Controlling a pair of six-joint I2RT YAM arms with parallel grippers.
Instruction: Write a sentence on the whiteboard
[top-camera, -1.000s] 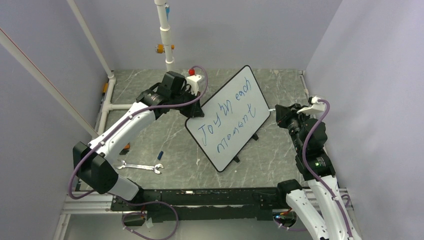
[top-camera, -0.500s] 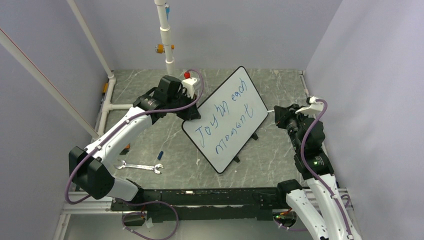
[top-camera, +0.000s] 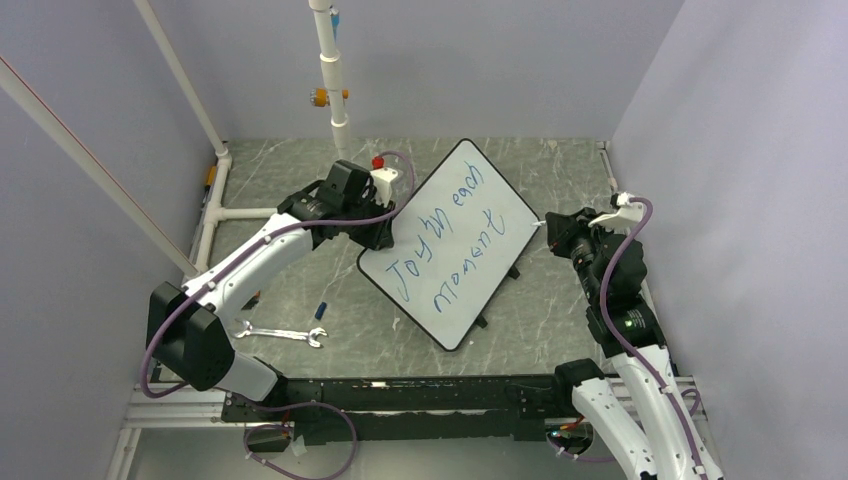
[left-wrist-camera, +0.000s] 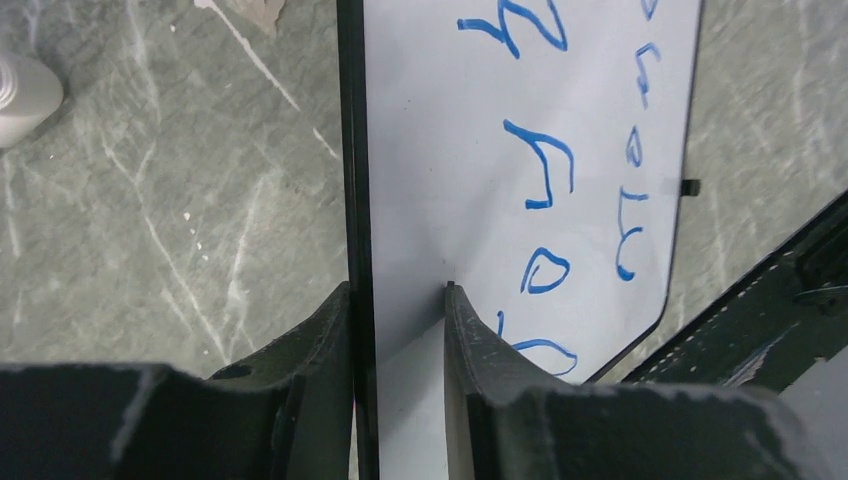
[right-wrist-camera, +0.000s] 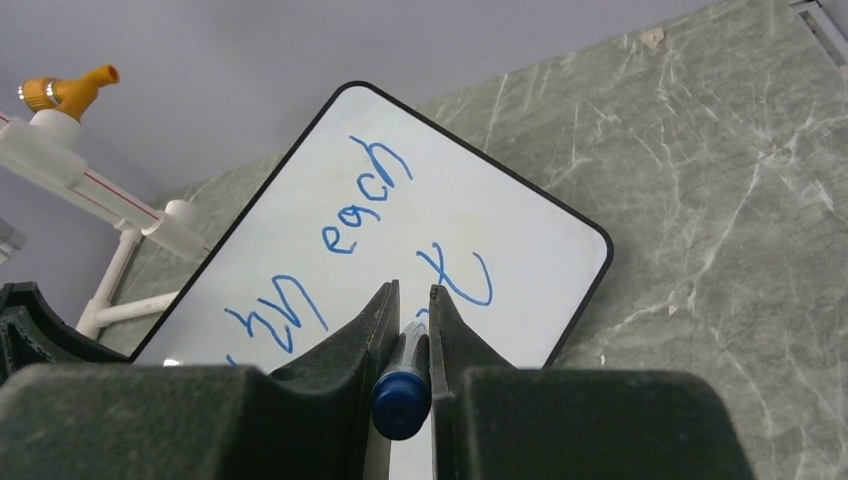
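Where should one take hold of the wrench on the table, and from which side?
The wrench: grip it mid-handle, from straight above, jaws across its narrow width. It lies flat on the table, with both sides of the handle free.

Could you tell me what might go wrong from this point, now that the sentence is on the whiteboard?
1. The left fingers straddle the edge of the whiteboard, one over the white face beside the blue sentence; sliding off sideways could smear a letter.
2. The board appears propped on small feet; a snagged finger might drag or topple it.
3. The right fingers hold the blue marker pointed at the board; drifting forward could leave a stray mark.
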